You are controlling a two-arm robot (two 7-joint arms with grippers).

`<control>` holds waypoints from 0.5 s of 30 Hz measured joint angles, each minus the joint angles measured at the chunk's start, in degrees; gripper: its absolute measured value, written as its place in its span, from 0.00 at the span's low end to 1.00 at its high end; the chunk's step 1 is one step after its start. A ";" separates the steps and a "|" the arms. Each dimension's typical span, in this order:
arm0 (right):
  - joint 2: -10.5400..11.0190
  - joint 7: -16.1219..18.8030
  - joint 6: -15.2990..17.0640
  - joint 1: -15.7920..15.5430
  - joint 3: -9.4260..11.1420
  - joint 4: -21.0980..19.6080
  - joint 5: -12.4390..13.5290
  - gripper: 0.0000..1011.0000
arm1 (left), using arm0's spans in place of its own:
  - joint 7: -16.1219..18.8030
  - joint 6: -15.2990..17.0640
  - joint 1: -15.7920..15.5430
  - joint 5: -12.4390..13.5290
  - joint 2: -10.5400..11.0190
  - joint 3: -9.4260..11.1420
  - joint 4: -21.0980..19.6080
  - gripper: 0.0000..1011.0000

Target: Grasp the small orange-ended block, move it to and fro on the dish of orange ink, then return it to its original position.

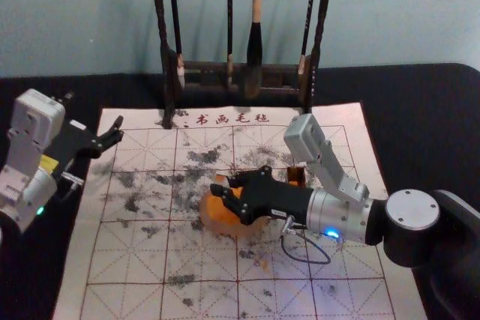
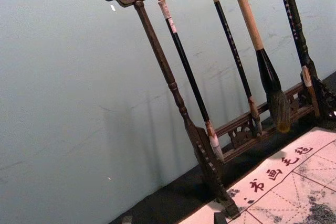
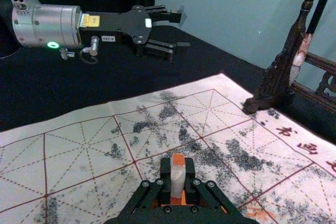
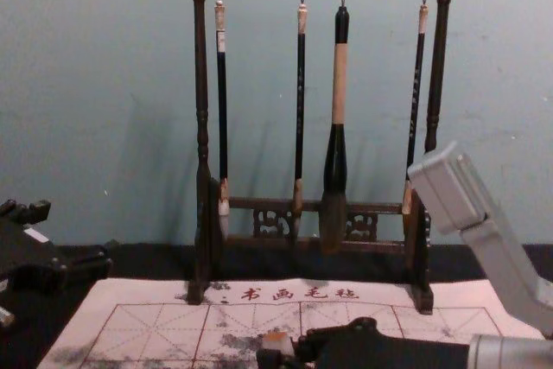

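The right gripper reaches in from the right over the dish of orange ink and partly covers it. Held between its fingertips is the small pale block. The right wrist view shows the right gripper shut on the block, orange end up, with orange behind the fingers. Whether block and ink touch is hidden. In the chest view the block's orange top shows at the right gripper's tips. The left gripper stays parked open at the left; its fingertips edge into the left wrist view.
A dark wooden rack with hanging brushes stands at the mat's far edge. The gridded, ink-stained mat lies on a black table. A small dark and orange item sits just behind the right gripper.
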 joint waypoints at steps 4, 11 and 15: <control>-0.42 -0.09 -0.22 0.54 0.11 0.75 -0.09 0.11 | 0.00 0.00 0.00 0.00 0.00 0.00 0.00 0.99; -0.74 -0.27 -0.58 0.98 0.51 1.40 -0.12 0.11 | 0.00 0.00 0.00 0.00 0.00 0.00 0.00 0.99; -0.89 -0.42 -0.88 1.08 0.74 1.50 -0.17 0.11 | 0.00 0.00 0.00 0.00 0.00 0.00 0.00 0.99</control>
